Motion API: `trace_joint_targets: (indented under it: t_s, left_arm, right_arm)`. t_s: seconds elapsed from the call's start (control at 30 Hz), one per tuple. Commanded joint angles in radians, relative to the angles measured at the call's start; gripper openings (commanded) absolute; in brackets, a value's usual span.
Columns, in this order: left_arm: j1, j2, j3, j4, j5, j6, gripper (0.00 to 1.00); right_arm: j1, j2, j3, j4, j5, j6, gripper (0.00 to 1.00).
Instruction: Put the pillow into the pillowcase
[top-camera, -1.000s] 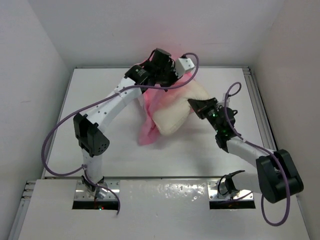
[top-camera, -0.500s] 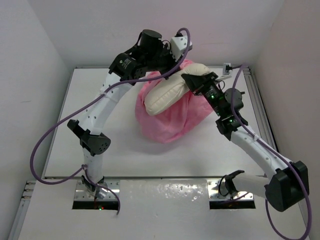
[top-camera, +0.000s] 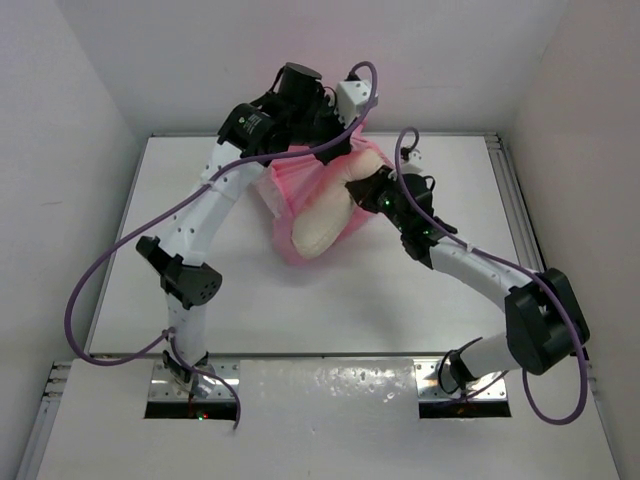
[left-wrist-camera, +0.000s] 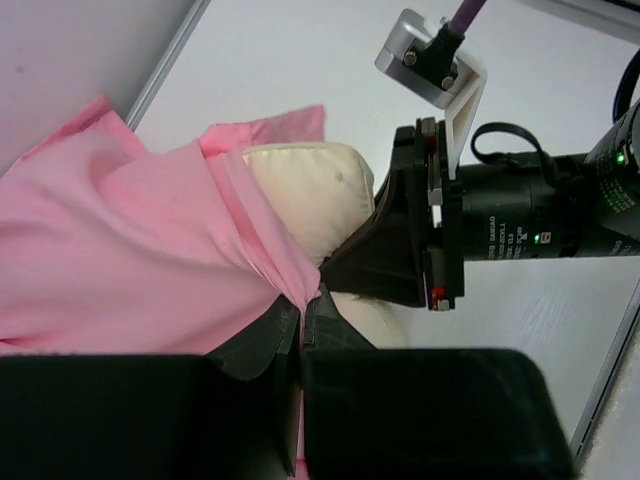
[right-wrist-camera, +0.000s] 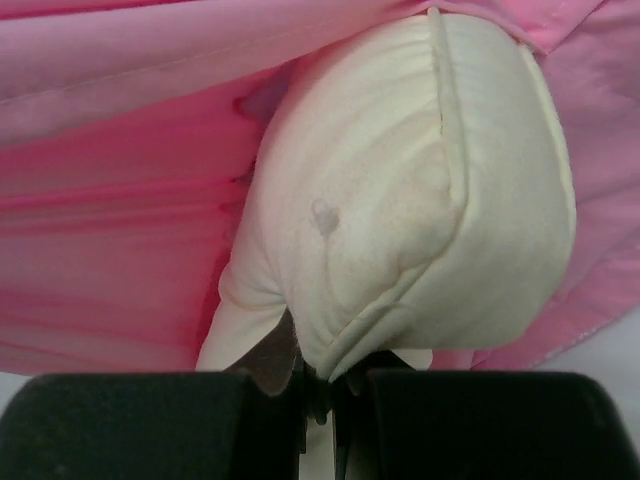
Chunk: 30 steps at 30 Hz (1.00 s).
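Observation:
The cream pillow (top-camera: 322, 225) hangs partly inside the pink pillowcase (top-camera: 300, 180) above the middle-back of the table. My left gripper (top-camera: 335, 135) is shut on the pillowcase's upper edge (left-wrist-camera: 270, 270) and holds it up. My right gripper (top-camera: 362, 185) is shut on a seam of the pillow (right-wrist-camera: 400, 230), with pink fabric (right-wrist-camera: 130, 240) behind and around the pillow. In the left wrist view the pillow (left-wrist-camera: 305, 195) shows beside the pink fabric, with the right gripper (left-wrist-camera: 400, 250) against it. The pillow's bear mark is out of view.
White table (top-camera: 200, 300) with raised rails at its left (top-camera: 130, 190) and right (top-camera: 510, 200) edges and white walls around. The purple cables (top-camera: 110, 270) loop off both arms.
The right gripper has moved the pillow left, deeper among the pink fabric. The pillowcase, spread wide half a second ago, now hangs narrower. The left arm stays raised at the back.

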Motion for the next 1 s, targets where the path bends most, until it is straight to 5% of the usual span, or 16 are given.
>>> trace_joint_targets:
  t_s: [0.0,0.33,0.4,0.47,0.57,0.67,0.7,0.77,0.8,0.83,0.9,0.97]
  left_arm:
    - [-0.02,-0.126,-0.021,0.164,0.076,0.005,0.0]
    - [-0.01,-0.144,-0.039,0.176,0.014,0.002,0.0]
    - [0.03,-0.147,-0.006,0.225,-0.107,-0.036,0.0]
    - [0.07,-0.152,-0.002,0.262,-0.29,-0.076,0.0]
    - [0.119,-0.158,-0.02,0.319,-0.459,-0.102,0.0]
    - [0.141,-0.166,-0.046,0.327,-0.451,-0.105,0.0]
    - [0.142,-0.167,-0.046,0.324,-0.44,-0.105,0.0]
    - [0.144,-0.167,-0.04,0.322,-0.418,-0.105,0.0]
    - [0.142,-0.167,-0.032,0.322,-0.415,-0.11,0.0]
    - [0.139,-0.166,-0.025,0.322,-0.412,-0.108,0.0]
    - [0.141,-0.166,-0.005,0.322,-0.418,-0.105,0.0]
    - [0.142,-0.167,0.0,0.324,-0.429,-0.098,0.0]
  right_arm:
    - [0.03,0.012,0.003,0.003,0.038,-0.059,0.0]
    - [0.014,0.096,0.107,-0.016,-0.063,-0.073,0.04]
    - [-0.018,0.115,0.188,-0.136,-0.214,-0.109,0.5]
    - [-0.058,0.119,0.255,-0.266,-0.289,-0.212,0.73]
    - [-0.094,0.083,0.355,-0.532,-0.303,-0.402,0.86]
    - [-0.157,-0.023,0.33,-0.593,-0.295,-0.475,0.97]
    - [-0.178,-0.051,0.291,-0.583,-0.303,-0.469,0.98]
    - [-0.261,-0.101,0.241,-0.532,-0.349,-0.406,0.71]
    - [-0.284,-0.103,0.228,-0.508,-0.359,-0.371,0.49]
    - [-0.339,-0.099,0.215,-0.494,-0.376,-0.295,0.18]
    - [-0.38,-0.05,0.182,-0.443,-0.43,-0.22,0.12]
    - [-0.417,0.041,0.164,-0.373,-0.514,-0.147,0.39]
